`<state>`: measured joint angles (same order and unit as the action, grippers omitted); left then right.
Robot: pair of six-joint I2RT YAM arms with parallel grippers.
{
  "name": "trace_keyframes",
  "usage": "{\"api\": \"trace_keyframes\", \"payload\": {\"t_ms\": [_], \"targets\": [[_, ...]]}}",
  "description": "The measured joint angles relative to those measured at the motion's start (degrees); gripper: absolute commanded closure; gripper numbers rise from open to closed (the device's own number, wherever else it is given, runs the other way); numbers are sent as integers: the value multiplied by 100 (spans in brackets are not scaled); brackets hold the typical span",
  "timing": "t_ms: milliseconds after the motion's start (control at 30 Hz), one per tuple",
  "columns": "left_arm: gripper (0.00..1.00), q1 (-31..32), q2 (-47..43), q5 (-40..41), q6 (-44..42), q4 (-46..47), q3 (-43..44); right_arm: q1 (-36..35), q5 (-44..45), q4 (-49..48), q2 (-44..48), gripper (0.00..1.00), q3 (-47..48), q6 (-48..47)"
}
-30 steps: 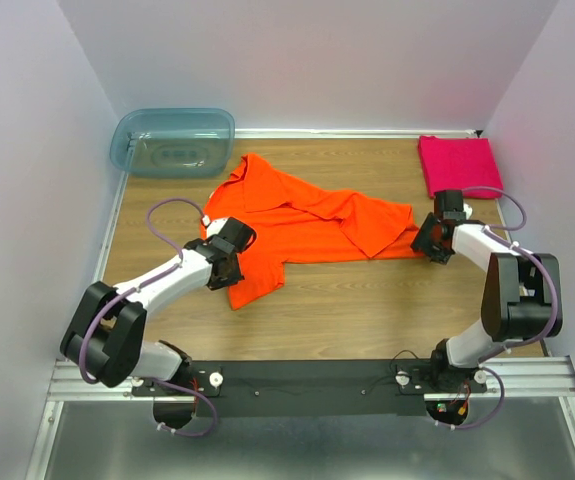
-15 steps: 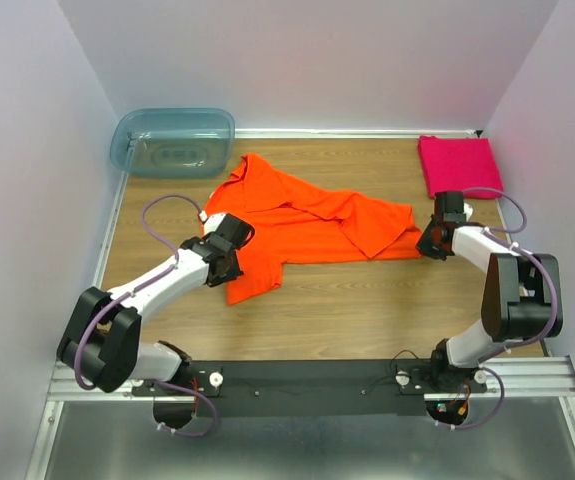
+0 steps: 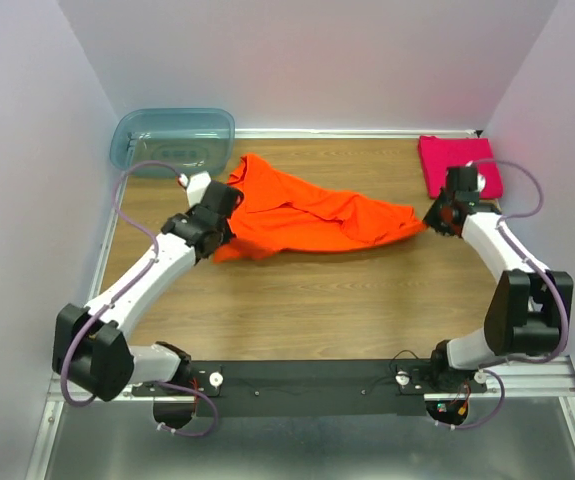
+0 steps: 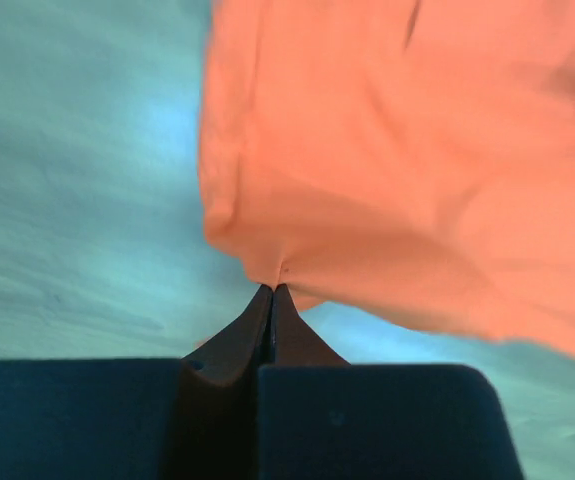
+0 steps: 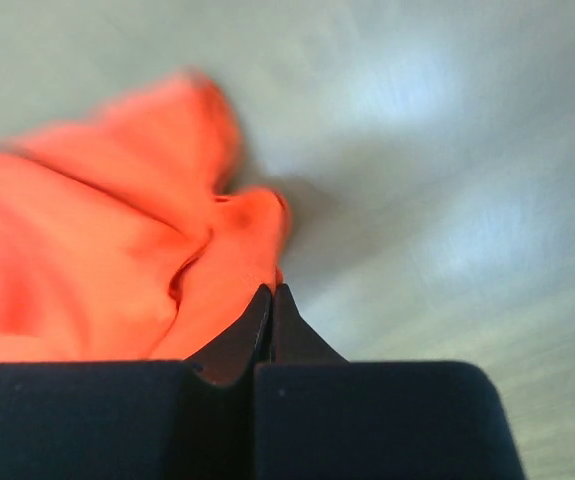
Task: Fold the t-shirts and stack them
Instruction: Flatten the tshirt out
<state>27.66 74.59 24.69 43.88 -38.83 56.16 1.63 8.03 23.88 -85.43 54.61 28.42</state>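
Note:
The orange t-shirt's front edge hangs stretched between my two grippers above the middle of the wooden table. My left gripper (image 3: 217,222) is shut on its left edge, and the left wrist view shows the orange t-shirt (image 4: 407,170) pinched at the tips of my left gripper (image 4: 272,290). On the right, my right gripper (image 3: 435,218) is shut on the shirt's right corner; the orange t-shirt (image 5: 117,260) bunches at my right gripper (image 5: 272,290). The magenta t-shirt (image 3: 459,165) lies folded square at the back right.
A translucent blue-green tub (image 3: 174,140) stands at the back left corner. White walls close the table on three sides. Bare wood (image 3: 317,300) lies between the shirt and the arm bases.
My right gripper closed on the shirt's right corner. Both grippers moved back and up, lifting the orange shirt's front edge off the table and drawing it taut.

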Motion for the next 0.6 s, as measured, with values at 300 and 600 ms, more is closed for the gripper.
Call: {"api": "trace_keyframes", "payload": {"t_ms": [300,600], "targets": [[100,-804,-234,815,-776,153,2927,-2,-20,264,411,99,2540,-87],[100,-804,-437,1394,-2190,1547,5115,-70,-87,297,595,99,4579,-297]]}}
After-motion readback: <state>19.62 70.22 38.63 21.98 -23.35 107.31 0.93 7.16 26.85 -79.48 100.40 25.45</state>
